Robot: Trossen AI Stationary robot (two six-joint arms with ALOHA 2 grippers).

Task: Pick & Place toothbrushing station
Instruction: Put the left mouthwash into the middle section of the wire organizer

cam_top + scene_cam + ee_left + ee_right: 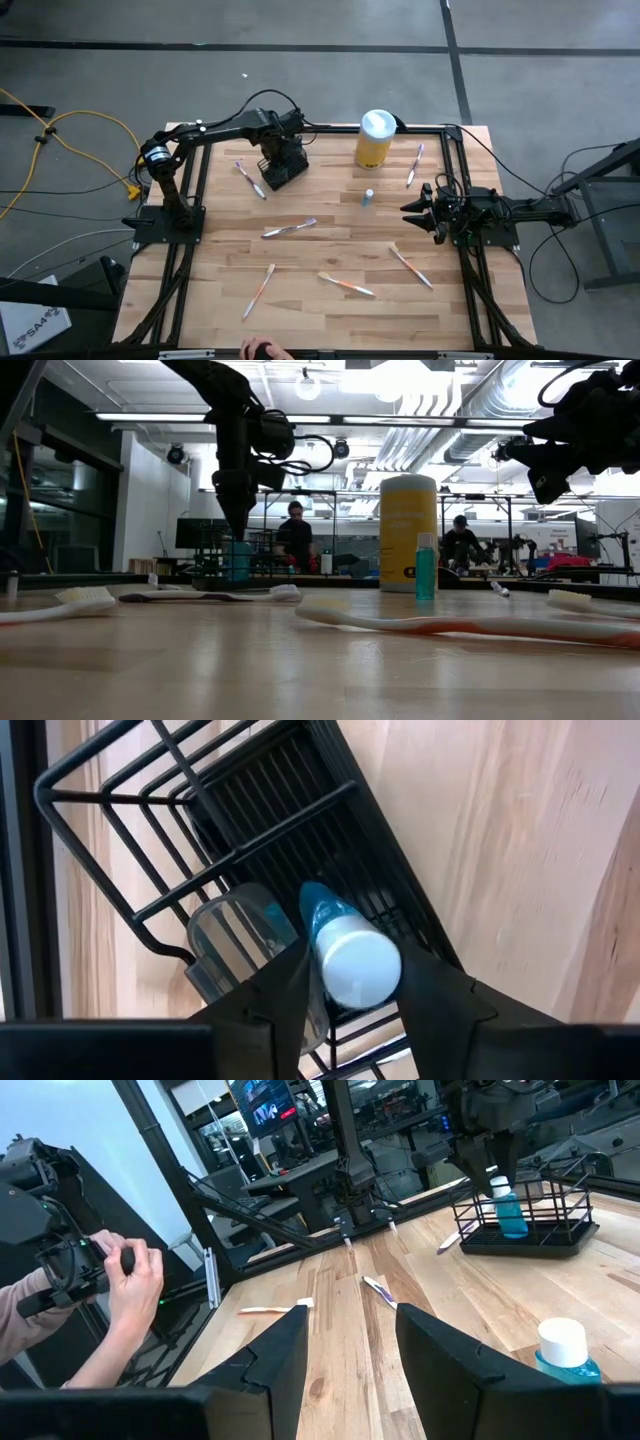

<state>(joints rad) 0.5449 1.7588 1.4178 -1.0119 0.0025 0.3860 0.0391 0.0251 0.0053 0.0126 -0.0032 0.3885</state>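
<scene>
1. Nearest the low camera, an orange-handled toothbrush [470, 626] is laid flat; six toothbrushes are counted scattered on the wooden table [330, 300].
2. One yellow canister [375, 138] with a white lid is stood at the far edge.
3. One black wire-mesh holder [283, 166] is set left of the canister; a blue bottle [350, 955] is stood inside it below the opening left gripper [355, 982].
4. A second small blue bottle [368, 197] is stood mid-table.
5. The right gripper [413, 208] is held parted, empty, near the right edge.
</scene>
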